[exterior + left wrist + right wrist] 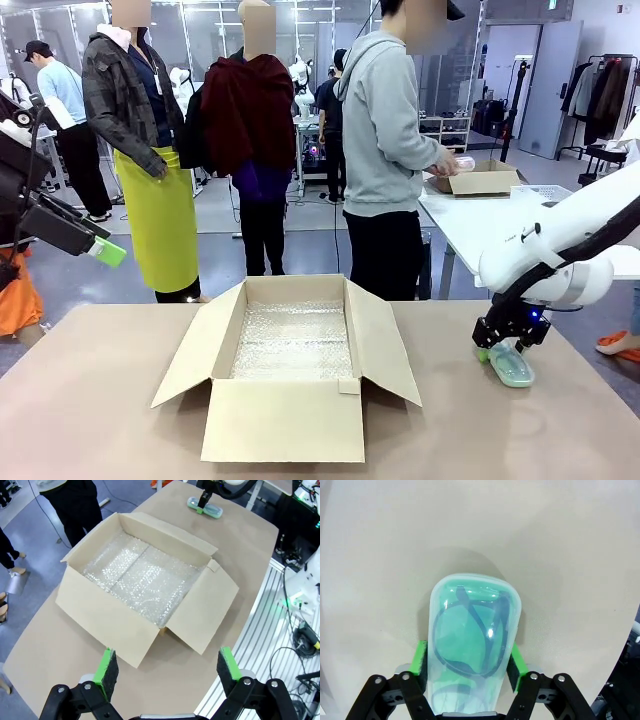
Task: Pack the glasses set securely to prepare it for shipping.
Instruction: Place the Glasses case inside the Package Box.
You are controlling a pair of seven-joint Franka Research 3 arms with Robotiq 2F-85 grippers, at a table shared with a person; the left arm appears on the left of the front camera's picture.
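**Right claw on the mint case – lift first, then over the flap**

We've got the right claw [468, 661] down on the surface [100, 400]. Its green pads [420, 657] are pressed against both long sides of the mint green case [472, 630], so we call that clamped. The case lies flat at 3 o'clock from the cardboard box [290, 420], with the glasses visible inside.

The left claw [167, 667] hangs high at 9 o'clock with its fingers wide apart, holding nothing and well off the route.

Our read is that the lift comes next. The grip sits at the far end of the case, so the near end may droop; we'd raise it straight and slowly before any sideways travel.

Then there are the edges. The box's right flap [385, 345] splays out toward the case, so we'd clear its rim before swinging toward 9 o'clock and lowering onto the bubble wrap [293, 342]. The stretch between flap and case is bare – plenty of room. At 3 o'clock the surface's edge runs near the case, so no drifting that way.
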